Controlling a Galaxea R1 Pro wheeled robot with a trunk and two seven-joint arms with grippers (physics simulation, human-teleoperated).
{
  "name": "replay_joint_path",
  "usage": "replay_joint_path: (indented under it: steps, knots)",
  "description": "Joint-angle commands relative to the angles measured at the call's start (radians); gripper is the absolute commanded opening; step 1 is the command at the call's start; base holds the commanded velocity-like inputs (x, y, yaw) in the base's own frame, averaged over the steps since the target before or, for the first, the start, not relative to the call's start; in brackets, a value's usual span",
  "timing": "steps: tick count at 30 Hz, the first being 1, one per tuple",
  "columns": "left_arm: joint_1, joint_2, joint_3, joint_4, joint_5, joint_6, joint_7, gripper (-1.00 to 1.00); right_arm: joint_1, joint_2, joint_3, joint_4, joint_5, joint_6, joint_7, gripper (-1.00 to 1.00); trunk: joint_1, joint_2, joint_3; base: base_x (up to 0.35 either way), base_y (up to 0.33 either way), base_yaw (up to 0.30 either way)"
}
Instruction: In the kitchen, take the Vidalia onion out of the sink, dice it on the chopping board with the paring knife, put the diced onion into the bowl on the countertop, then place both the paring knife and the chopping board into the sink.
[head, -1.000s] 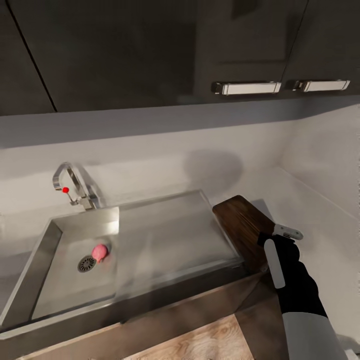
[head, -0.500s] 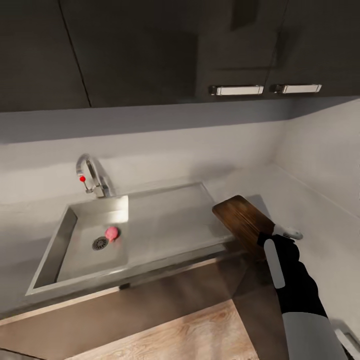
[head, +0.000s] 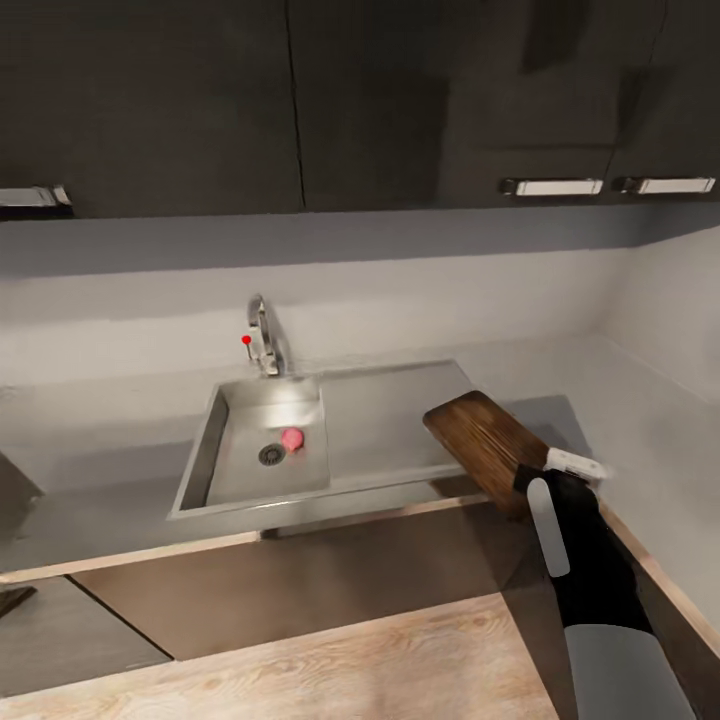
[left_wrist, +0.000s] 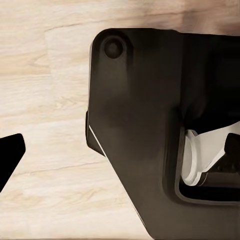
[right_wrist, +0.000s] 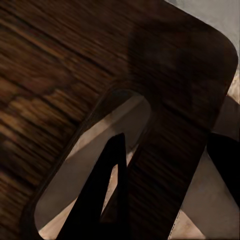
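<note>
Right gripper (head: 560, 478) clamps chopping board (head: 487, 440) overhanging the countertop (head: 90, 480) edge beside sink (head: 395, 420)

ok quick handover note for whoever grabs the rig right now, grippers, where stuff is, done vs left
Right gripper: shut on the chopping board, held tilted off the countertop just right of the sink; one of the fingers shows through its slot handle.
Left gripper: cannot tell, over wood floor.
A small pink item lies by the drain; it looks like the onion.
Left: take the onion out, dice it on the board, put it into the bowl, then put the knife and board into the sink.
</note>
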Motion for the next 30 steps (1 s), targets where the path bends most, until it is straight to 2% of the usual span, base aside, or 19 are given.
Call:
replay_joint_path:
  steps: [1, 30]
  knots:
    - [0.000, 0.000, 0.001, -0.001, 0.003, -0.001, 0.000, 1.00, -0.001, 0.001, -0.001, -0.001, -0.008, 0.001, -0.009, -1.00, 0.000, -0.002, -0.001, -0.142, 0.266, 0.227]
    - [0.000, 0.000, 0.001, -0.002, 0.002, 0.000, 0.000, 1.00, -0.001, -0.009, -0.005, -0.001, -0.006, 0.001, -0.010, -1.00, 0.000, -0.002, 0.031, -0.018, 0.293, 0.229]
